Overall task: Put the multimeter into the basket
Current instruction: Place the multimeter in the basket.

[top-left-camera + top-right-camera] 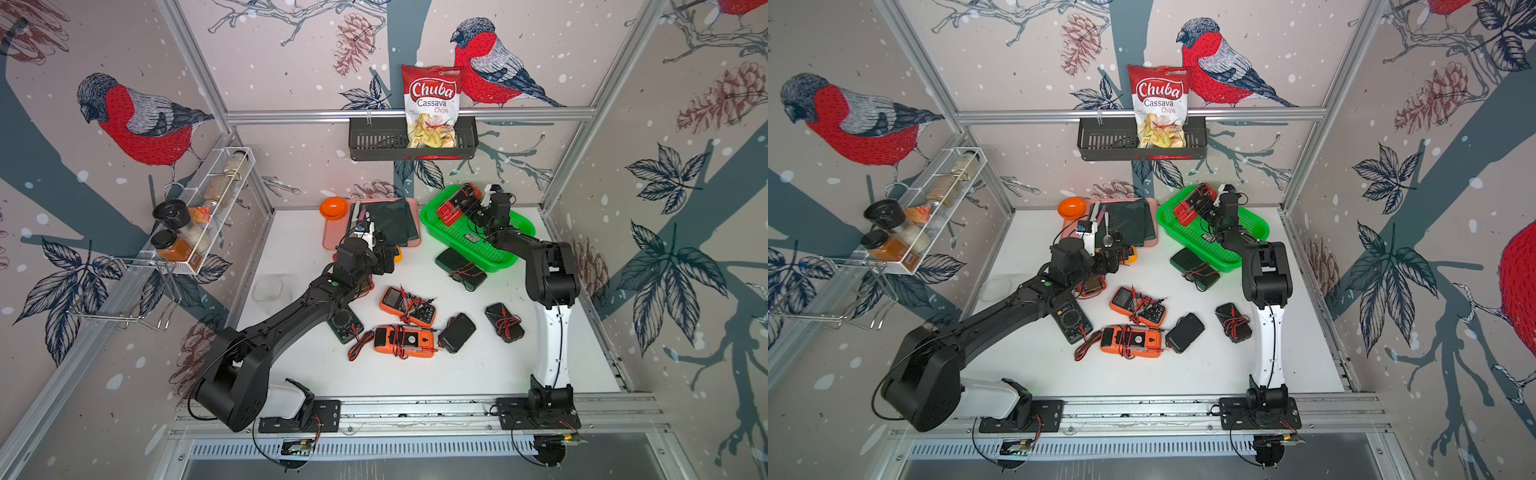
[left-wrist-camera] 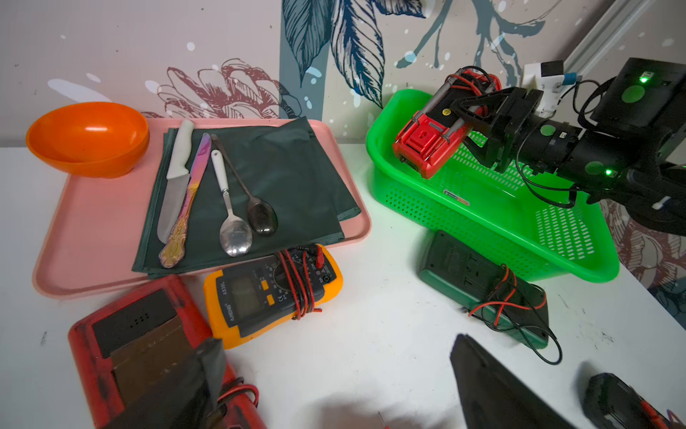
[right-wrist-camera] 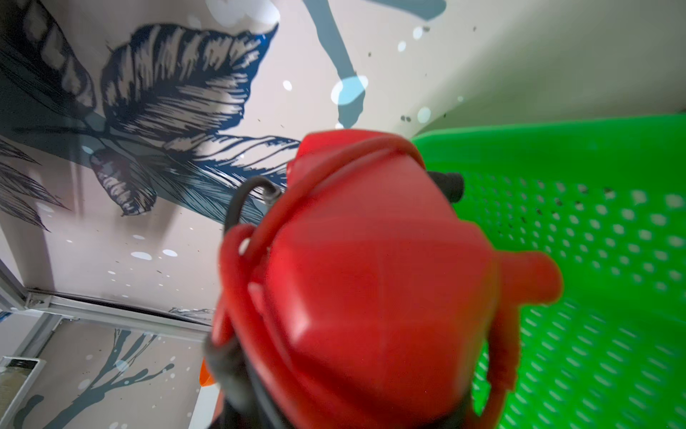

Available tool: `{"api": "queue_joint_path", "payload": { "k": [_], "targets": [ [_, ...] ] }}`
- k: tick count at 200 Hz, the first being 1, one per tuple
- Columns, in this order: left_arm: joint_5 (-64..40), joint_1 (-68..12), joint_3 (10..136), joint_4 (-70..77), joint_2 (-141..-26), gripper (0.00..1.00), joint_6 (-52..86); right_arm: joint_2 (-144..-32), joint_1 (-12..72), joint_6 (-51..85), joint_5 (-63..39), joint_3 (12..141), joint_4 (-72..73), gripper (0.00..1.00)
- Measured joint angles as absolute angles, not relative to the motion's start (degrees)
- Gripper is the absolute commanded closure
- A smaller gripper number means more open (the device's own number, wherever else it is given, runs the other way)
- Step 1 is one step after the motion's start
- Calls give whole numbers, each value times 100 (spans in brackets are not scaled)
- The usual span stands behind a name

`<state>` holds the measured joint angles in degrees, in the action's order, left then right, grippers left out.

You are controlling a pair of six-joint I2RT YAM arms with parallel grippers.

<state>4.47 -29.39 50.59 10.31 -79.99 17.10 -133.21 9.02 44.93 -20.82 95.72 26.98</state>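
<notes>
A red multimeter (image 1: 451, 211) (image 2: 427, 146) with red leads wound round it hangs tilted over the far end of the bright green basket (image 1: 467, 249) (image 2: 482, 223). Its lower end sits inside the walls. My right gripper (image 1: 464, 208) (image 2: 464, 115) is shut on it. In the right wrist view the red multimeter (image 3: 371, 289) fills the middle and hides the jaws, with the basket (image 3: 612, 241) behind it. My left gripper (image 1: 385, 258) (image 2: 345, 390) is open over bare table, between a worn red multimeter (image 2: 130, 341) and a yellow one (image 2: 271, 289).
Several more multimeters lie on the white table: two orange (image 1: 407, 306) (image 1: 405, 340), a dark green one (image 1: 461, 266) against the basket, and black ones (image 1: 457, 332) (image 1: 505, 322). A pink tray (image 2: 92, 230) holds cutlery and an orange bowl (image 2: 87, 137). A black wall rack (image 1: 374, 143) holds a chips bag.
</notes>
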Motion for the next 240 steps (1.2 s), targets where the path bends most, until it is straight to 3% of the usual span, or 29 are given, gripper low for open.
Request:
{"api": "queue_joint_path", "payload": {
  "k": [85,175,183,194,214,240],
  "targets": [
    [296,-2858,5175,1125,-8552,2,1981,-13673,847,4195,-2746,9904,1909,100],
    [318,-2849,5199,1125,-8628,2,2121,-12954,871,4021,-3426,8993,1358,100],
    [318,-2849,5199,1125,-8637,2,2123,-12905,871,4056,-3446,8921,1345,94],
    [316,-2849,5199,1125,-8643,2,2141,-12862,871,4117,-3452,8853,1326,65],
    [314,-2849,5199,1122,-8648,2,2161,-12825,871,4226,-3406,8809,1295,30],
    [311,-2849,5199,1122,-8648,2,2161,-12829,875,4123,-3024,8976,871,17]
  ]
}}
